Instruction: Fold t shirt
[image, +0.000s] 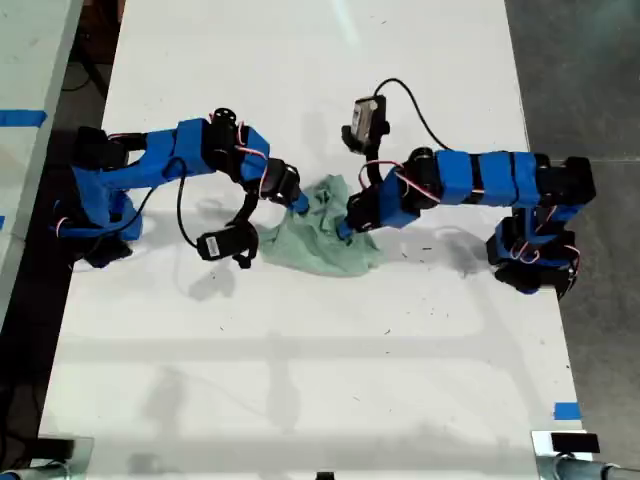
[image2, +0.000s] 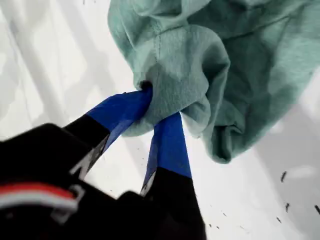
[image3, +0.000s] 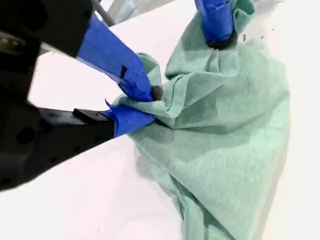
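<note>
white tabletop (image: 300, 380), smooth and a little scuffed with dark specks, carries everything. my first gripper (image2: 159, 106) is closed on a bunched fold of the shirt (image2: 200, 65), both blue-taped jaws pinching the cloth. my second gripper (image3: 145, 104) is also closed on a gathered edge of the shirt (image3: 225, 135); the tip of the other arm shows at the far side of the cloth. in the exterior view the shirt (image: 322, 240) lies crumpled between the two arms, near the middle of the tabletop, closer to its far edge. i judge the fabric thin, soft and very light; it will sag and wrinkle, not keep a shape. better holds would be the hem corners or shoulders, but these are hidden in the bundle now.
</note>
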